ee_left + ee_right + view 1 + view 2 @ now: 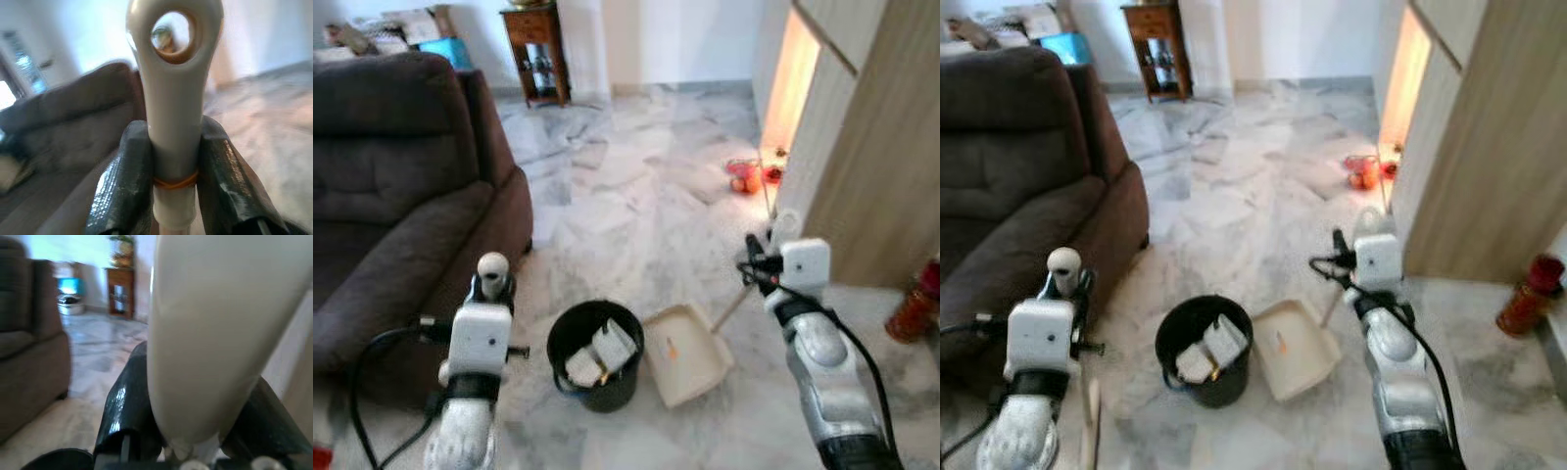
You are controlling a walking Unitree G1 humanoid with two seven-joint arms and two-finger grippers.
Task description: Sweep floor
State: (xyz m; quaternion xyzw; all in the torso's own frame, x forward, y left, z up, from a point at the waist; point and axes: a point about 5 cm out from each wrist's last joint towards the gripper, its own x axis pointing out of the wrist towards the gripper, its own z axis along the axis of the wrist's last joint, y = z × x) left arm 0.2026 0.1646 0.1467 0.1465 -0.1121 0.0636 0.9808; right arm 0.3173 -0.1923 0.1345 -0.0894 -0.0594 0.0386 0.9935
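Indoors, on a pale marble floor (636,196), the left gripper (171,161) is clamped on the cream broom handle (173,98), its black fingers (124,181) pressing either side just above an orange rubber band (173,182). From the head camera the handle's rounded top, with its hanging hole, rises above the left wrist beside a dark brown sofa (401,196).

The right gripper (195,431) grips a second cream handle (205,333), that of the dustpan (685,354), which lies on the floor just right of a black bucket (597,357). The dustpan's thin shaft slants up from the pan toward the right gripper, and a small orange scrap lies in the pan. Crumpled white paper sits inside the bucket.

Farther back, a small wooden side cabinet (536,49) stands against the wall, and red and orange objects (744,176) lie on the floor beside a light wooden wardrobe (871,147). A red container (1528,294) stands at the wardrobe's near corner on the robot's right.
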